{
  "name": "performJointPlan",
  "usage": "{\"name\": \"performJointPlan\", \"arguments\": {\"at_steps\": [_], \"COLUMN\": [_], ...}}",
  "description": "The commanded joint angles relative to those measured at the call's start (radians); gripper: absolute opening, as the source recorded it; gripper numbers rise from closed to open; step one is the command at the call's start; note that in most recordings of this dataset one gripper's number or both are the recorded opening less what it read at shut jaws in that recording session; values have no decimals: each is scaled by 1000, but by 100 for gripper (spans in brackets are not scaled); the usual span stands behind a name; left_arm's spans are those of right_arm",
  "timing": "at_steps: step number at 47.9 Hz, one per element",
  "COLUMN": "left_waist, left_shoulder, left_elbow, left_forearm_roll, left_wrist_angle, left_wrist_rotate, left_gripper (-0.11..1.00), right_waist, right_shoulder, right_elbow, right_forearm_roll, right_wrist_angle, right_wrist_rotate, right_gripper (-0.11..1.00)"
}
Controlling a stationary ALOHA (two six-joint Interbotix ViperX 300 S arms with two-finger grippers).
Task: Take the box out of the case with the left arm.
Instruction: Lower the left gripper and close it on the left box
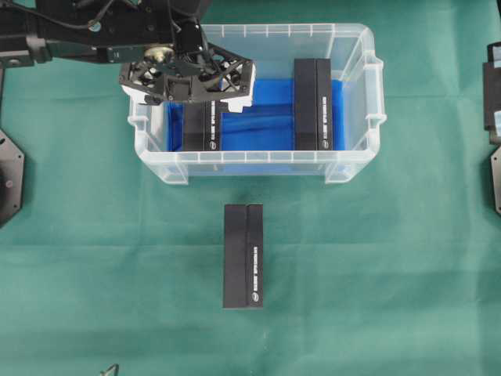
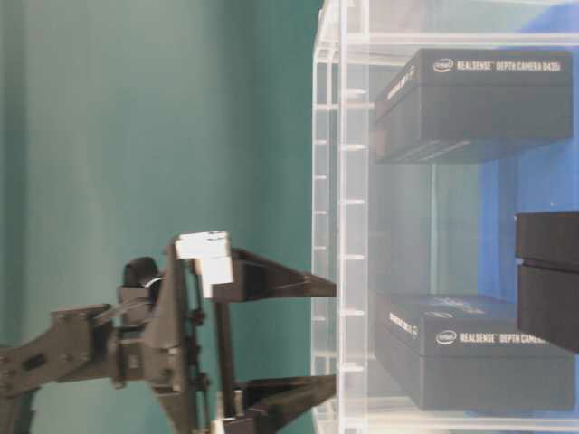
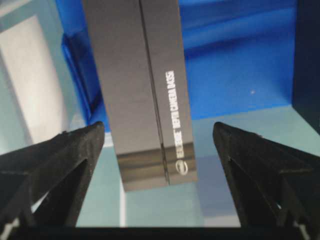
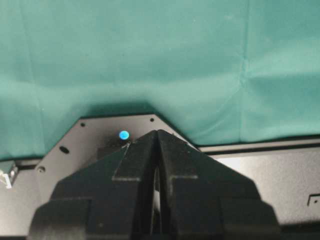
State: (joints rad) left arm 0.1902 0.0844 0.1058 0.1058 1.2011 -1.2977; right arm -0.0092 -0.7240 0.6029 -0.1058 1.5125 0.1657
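Nearest you, a spare box (image 1: 243,256) lies on the green cloth (image 1: 376,266). Beyond, your left gripper (image 3: 155,145) hangs spread wide over the target box (image 1: 200,125), lying lengthwise near-to-far at the case (image 1: 258,166)'s left end.

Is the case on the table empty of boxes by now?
No, the overhead view shows the left box and the right box lying inside the case.

Overhead view straight down on left end effector (image 1: 188,98) above clear case (image 1: 258,160), table-level view rotated sideways close beside both, left wrist view between its fingers (image 3: 60,165), right wrist view onto green worktop (image 4: 150,50)
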Motion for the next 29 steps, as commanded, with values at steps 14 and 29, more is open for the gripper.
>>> {"name": "performJointPlan", "arguments": {"at_steps": [14, 29], "left_waist": [12, 23], "left_shoulder": [35, 58], "left_elbow": [51, 72], "left_forearm_roll": [23, 49], "left_wrist_angle": [-97, -133], "left_wrist_rotate": [-3, -3], "left_gripper": [86, 86], "right_waist": [-2, -2], "right_shoulder": [0, 0], "right_elbow": [-9, -9], "right_forearm_roll": [0, 0], "right_wrist_angle": [-3, -3], "right_wrist_rotate": [2, 2], "right_gripper": [2, 2]}}
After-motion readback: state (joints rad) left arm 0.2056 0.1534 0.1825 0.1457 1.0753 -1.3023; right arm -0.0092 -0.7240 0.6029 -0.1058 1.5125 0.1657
